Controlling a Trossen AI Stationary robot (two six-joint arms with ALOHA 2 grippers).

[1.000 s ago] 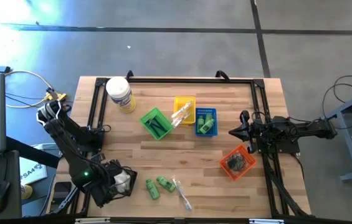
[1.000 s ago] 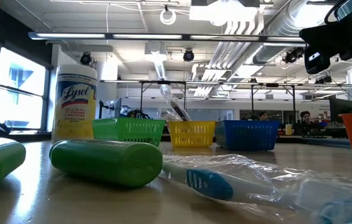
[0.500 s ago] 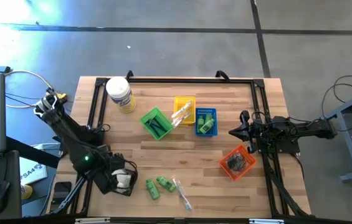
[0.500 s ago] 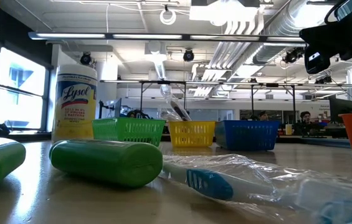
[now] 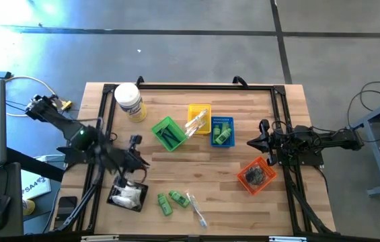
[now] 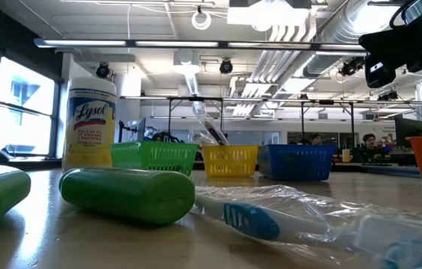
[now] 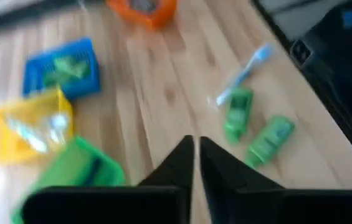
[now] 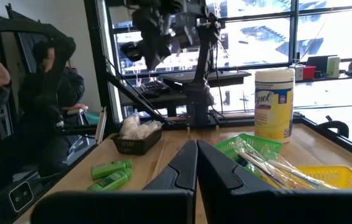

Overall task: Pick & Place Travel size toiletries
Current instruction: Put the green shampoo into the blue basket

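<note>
The left gripper point(image 5: 138, 161) hangs over the table's left side, fingers nearly closed and seemingly empty, just beyond the black tray point(image 5: 126, 196) of white packets point(image 5: 130, 194). Two green bottles point(image 5: 171, 200) and a wrapped toothbrush point(image 5: 196, 209) lie near the front edge. The right gripper point(image 5: 251, 142) waits closed and empty at the right.

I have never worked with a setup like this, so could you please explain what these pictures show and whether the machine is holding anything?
Two dark robot arms work at a wooden table. One camera looks down from above, one sits at table-top height, and one rides on each wrist. The left gripper hangs above the table near a black tray of white packets; the right gripper waits at the right side. Both are shut and hold nothing. Green, yellow, blue and orange baskets stand there, with a white jar, two green bottles and a wrapped toothbrush.
</note>
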